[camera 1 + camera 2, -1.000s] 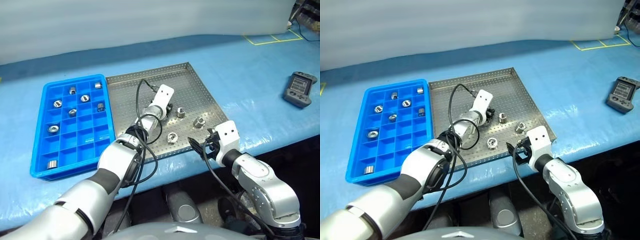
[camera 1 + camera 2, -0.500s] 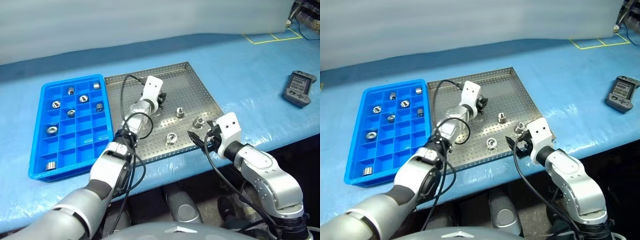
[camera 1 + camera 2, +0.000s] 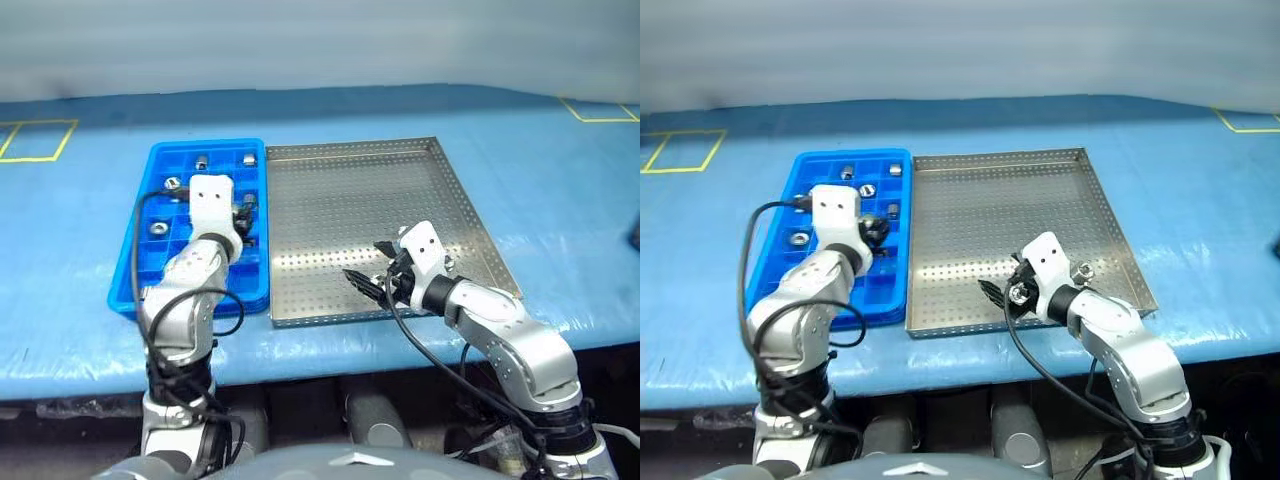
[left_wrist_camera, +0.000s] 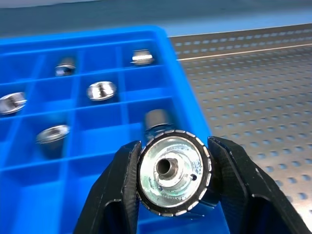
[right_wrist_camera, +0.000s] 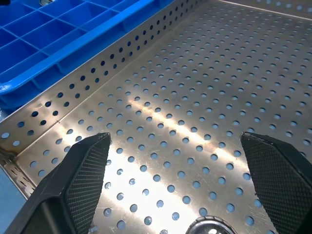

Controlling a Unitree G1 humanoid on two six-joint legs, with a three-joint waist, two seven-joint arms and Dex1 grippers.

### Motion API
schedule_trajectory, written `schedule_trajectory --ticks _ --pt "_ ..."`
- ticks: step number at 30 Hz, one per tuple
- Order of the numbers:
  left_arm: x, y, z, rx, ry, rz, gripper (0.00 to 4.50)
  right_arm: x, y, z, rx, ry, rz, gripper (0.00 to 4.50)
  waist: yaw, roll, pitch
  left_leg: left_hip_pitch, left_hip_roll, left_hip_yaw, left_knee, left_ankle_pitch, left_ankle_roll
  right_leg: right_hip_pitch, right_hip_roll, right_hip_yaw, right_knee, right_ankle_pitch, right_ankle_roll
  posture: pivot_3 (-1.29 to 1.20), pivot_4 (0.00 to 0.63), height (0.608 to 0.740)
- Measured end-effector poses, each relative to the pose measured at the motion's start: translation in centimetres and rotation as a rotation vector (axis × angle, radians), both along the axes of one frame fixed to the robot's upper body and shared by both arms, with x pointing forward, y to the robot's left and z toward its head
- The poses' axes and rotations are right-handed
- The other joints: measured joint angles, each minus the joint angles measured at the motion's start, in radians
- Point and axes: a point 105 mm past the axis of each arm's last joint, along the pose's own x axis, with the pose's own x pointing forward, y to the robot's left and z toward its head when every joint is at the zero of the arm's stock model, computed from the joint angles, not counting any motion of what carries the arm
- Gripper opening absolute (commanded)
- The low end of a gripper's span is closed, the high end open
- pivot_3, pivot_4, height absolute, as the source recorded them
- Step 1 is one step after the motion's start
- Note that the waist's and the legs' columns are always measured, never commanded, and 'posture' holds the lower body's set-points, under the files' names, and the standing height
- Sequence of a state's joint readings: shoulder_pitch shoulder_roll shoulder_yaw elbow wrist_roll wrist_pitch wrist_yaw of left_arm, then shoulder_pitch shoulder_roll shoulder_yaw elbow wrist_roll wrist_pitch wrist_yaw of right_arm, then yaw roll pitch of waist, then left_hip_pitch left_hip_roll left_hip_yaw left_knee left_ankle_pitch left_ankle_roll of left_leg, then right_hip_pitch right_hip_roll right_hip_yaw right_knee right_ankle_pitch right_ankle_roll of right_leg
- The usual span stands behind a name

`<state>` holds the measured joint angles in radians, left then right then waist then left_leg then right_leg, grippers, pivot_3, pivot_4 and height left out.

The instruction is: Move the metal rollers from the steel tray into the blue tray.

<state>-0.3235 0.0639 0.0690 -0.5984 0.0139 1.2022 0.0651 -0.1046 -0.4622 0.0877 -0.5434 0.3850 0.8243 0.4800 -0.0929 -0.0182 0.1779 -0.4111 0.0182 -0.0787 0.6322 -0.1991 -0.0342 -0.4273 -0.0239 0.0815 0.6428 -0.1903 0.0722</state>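
Overhead, the left gripper [image 3: 243, 208] is hanging above the blue tray [image 3: 140, 285], near its edge beside the steel tray [image 3: 400, 160]; the right gripper [image 3: 992, 290] is standing spread wide near that tray's front edge. Closer in, the left wrist view is showing a roller [image 4: 174, 173] pinched between both fingers [image 4: 122, 175]. Releasing over a wall or a filled cell risks it bouncing out.
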Motion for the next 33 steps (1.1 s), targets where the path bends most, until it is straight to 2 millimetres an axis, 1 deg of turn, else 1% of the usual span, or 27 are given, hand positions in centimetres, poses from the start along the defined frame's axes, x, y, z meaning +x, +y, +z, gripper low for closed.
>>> schedule_trajectory --ticks 3,4,8,12,14,15,19,22,25,27,28,30,33 --pt "-0.5 1.4 0.0 0.049 0.012 0.074 1.87 0.2 0.2 -0.4 -0.003 0.010 0.005 4.50 0.024 0.000 0.000 0.000 0.000 0.000 0.000 0.000 0.000 0.000 0.000 -0.001 0.000 0.000 0.000 0.03 0.150 0.740" --pt "-0.7 1.8 -0.2 0.059 0.021 0.099 1.87 0.4 0.2 -0.4 -0.006 0.011 0.007 4.50 0.030 0.000 0.000 0.000 0.000 0.000 0.001 0.000 0.000 0.000 0.000 -0.001 0.000 0.000 0.000 0.03 0.150 0.740" --pt "-1.3 2.4 -1.7 0.076 0.075 0.141 1.87 0.8 0.3 -0.1 -0.008 0.000 0.006 4.50 0.042 0.000 0.000 0.000 0.000 0.000 0.001 0.000 0.000 0.000 0.000 -0.001 -0.001 0.000 0.000 0.03 0.150 0.740" --pt "-0.9 2.8 -3.2 0.099 0.122 0.165 1.87 0.8 0.2 -0.2 -0.010 0.002 0.001 4.50 0.048 0.000 0.000 0.000 0.000 0.000 0.001 0.000 0.000 0.000 0.000 -0.001 0.000 0.000 -0.001 0.01 0.150 0.740" --pt "-0.6 2.7 -3.7 0.109 0.133 0.156 2.61 0.8 0.1 -0.2 -0.012 0.001 -0.006 4.50 0.048 0.000 0.000 0.000 0.000 0.000 0.001 0.000 0.000 0.000 0.000 -0.001 0.000 0.000 -0.001 0.00 0.150 0.740" --pt "-0.5 2.6 -3.8 0.117 0.133 0.149 2.86 0.9 0.0 -0.2 -0.013 0.000 -0.014 4.50 0.048 0.000 0.000 0.000 0.000 0.000 0.001 0.000 0.000 0.000 0.000 -0.001 0.000 0.000 -0.001 -0.01 0.150 0.740" --pt "-0.2 2.1 -3.9 0.124 0.125 0.132 4.18 1.1 -0.7 -0.3 -0.017 -0.004 -0.058 4.50 0.046 0.000 0.000 -0.001 0.000 0.000 0.001 0.000 0.000 0.000 0.000 -0.001 0.000 0.000 -0.001 -0.02 0.150 0.740" --pt "0.2 1.6 -3.4 0.098 0.091 0.127 4.18 1.1 -1.2 -0.3 -0.018 -0.005 -0.082 4.50 0.045 0.000 0.000 -0.001 0.000 0.000 0.001 0.000 0.000 0.000 0.000 -0.001 0.000 0.000 -0.001 -0.02 0.150 0.740" --pt "1.1 0.1 -1.5 0.014 -0.035 0.063 4.18 1.2 -1.8 -0.2 -0.030 -0.018 -0.124 4.50 0.045 0.000 0.000 -0.001 0.000 0.000 0.002 0.000 0.000 0.000 -0.001 -0.001 0.000 0.000 -0.001 -0.02 0.150 0.740" --pt "1.3 -1.6 -0.3 -0.051 -0.111 -0.039 4.18 2.0 -3.1 0.3 -0.049 -0.051 -0.211 4.50 0.045 0.000 0.000 -0.001 0.000 0.000 0.002 0.000 0.000 0.000 -0.001 -0.001 0.000 0.000 -0.001 -0.03 0.150 0.740" --pt "1.3 -2.5 0.1 -0.078 -0.134 -0.107 4.18 2.6 -4.1 0.5 -0.068 -0.070 -0.272 4.50 0.045 0.000 0.000 -0.001 0.000 0.001 0.003 0.000 0.000 0.000 -0.001 -0.001 0.000 0.000 -0.001 -0.03 0.150 0.740" --pt "0.5 -5.1 0.3 -0.094 -0.149 -0.318 4.18 4.0 -6.5 0.9 -0.097 -0.100 -0.428 4.50 0.040 0.000 0.000 -0.001 0.000 0.001 0.003 0.000 0.000 0.000 -0.001 -0.001 0.000 0.000 -0.001 -0.05 0.150 0.740" --pt "-1.8 -8.4 -0.7 -0.034 -0.099 -0.631 4.18 5.1 -8.9 0.6 -0.105 -0.095 -0.584 4.50 0.026 0.000 0.000 -0.001 0.000 0.001 0.001 0.000 0.000 0.000 -0.001 0.000 0.000 0.000 -0.002 -0.06 0.150 0.740"
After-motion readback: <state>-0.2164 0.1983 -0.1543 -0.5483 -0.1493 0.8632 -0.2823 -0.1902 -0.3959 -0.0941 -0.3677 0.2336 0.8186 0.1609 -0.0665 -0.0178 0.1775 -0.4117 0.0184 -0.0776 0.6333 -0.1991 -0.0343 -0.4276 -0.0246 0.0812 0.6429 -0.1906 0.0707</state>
